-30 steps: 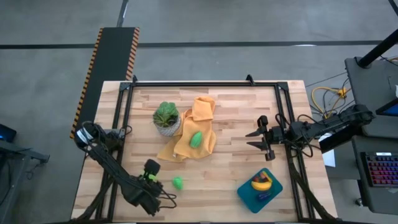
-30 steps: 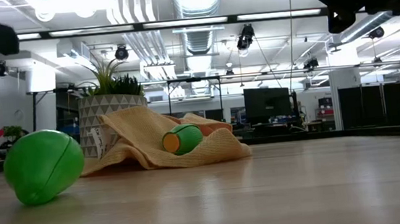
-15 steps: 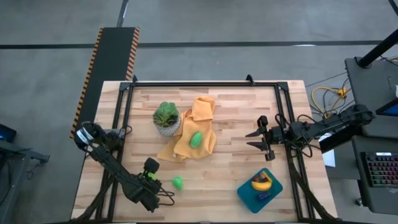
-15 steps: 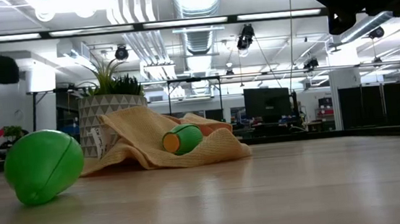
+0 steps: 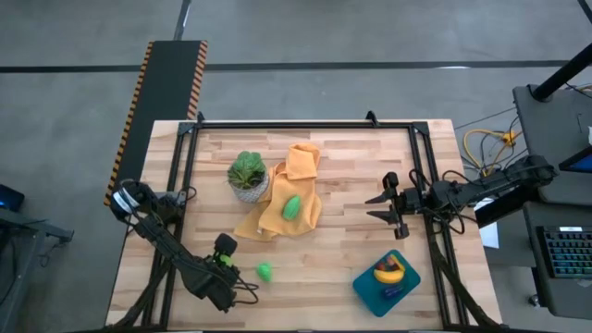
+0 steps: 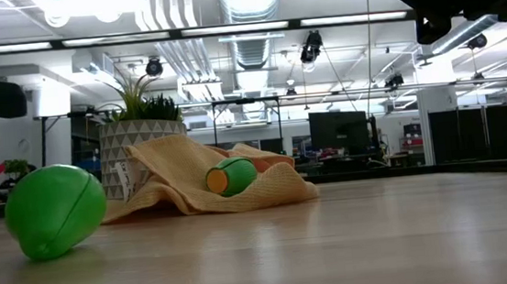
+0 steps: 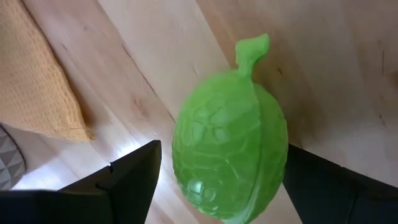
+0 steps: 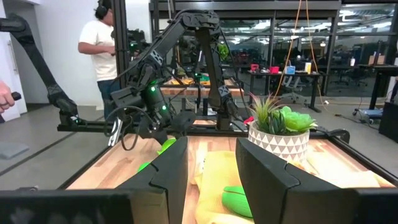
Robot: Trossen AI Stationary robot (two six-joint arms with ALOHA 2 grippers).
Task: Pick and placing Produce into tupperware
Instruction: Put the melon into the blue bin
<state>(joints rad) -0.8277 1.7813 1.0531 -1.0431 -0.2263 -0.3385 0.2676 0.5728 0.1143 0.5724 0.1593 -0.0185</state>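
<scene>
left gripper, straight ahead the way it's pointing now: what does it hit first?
Most likely the round green toy fruit with a stem. In the left wrist view it sits between the open fingers of the left gripper, filling the gap. The remaining gap is hard to judge; the wooden table lies right behind it.

The surface (image 5: 351,176) is light wood with a plank pattern. The cloth (image 5: 294,190) is orange-yellow with a fine woven texture. One green piece (image 5: 292,207) lies on it, with an orange end in the low view. Another green piece (image 5: 265,271) is bright green with a net pattern of lines. The plant (image 5: 247,169) is green, in a white pot (image 6: 139,143) with grey triangles. The tupperware (image 5: 369,292) is teal-blue; inside are a yellow banana (image 5: 389,267) and a purple eggplant (image 5: 393,290). Both arms are black.
</scene>
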